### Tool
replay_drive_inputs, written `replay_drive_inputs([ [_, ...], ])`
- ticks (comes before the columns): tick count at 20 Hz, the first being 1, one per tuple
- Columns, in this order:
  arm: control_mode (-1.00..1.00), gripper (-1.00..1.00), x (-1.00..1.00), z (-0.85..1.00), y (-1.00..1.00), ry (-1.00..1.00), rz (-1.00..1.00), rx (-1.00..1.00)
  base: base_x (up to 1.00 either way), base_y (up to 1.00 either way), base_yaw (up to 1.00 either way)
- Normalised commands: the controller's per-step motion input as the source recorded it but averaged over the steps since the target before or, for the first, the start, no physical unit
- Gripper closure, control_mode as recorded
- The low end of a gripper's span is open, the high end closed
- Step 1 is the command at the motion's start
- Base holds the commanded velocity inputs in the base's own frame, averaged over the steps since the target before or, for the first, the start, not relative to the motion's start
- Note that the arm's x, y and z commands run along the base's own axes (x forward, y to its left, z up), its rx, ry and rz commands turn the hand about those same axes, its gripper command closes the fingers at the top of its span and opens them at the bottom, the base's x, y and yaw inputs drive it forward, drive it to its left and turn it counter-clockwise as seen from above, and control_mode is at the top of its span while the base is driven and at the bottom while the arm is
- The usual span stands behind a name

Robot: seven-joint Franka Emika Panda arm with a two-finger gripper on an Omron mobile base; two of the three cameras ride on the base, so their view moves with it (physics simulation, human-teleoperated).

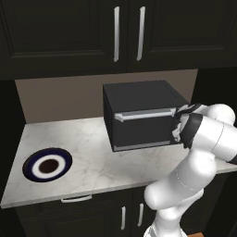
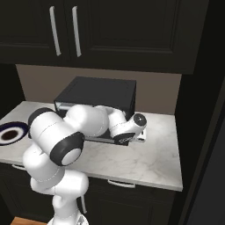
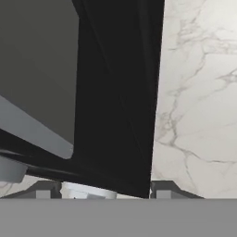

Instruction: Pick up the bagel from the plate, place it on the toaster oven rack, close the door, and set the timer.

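Left base view showing the pincer (image 1: pixel 177 124) sitting at the right end of the door (image 1: pixel 144 128), beside its silver handle (image 1: pixel 143 114). Handle's long axis running across the door front, level with the pincer. Door standing nearly upright, seemingly shut or almost so. Hand view pressing close against the dark door edge (image 3: pixel 115 102), fingertips (image 3: pixel 42 190) set apart either side of it; whether gripping, cannot tell. Plate (image 1: pixel 47 165) lying far left of the door on the surface (image 1: pixel 92 157), bagel not on it. No readable writing anywhere.
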Motion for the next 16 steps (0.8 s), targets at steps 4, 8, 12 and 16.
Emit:
replay_drive_inputs([
  [4, -1.00, 1.00, 0.28, -0.24, -0.69, 0.18, 0.01, 0.32, 0.00, 0.00, 0.00],
  [8, -1.00, 1.00, 0.14, -0.27, -0.72, 0.11, 0.01, 0.34, 0.00, 0.00, 0.00],
  [12, -1.00, 1.00, 0.11, -0.18, -0.72, 0.05, 0.01, 0.34, 0.00, 0.00, 0.00],
  [16, -1.00, 1.00, 0.08, -0.17, -0.74, 0.01, 0.01, 0.32, 0.00, 0.00, 0.00],
])
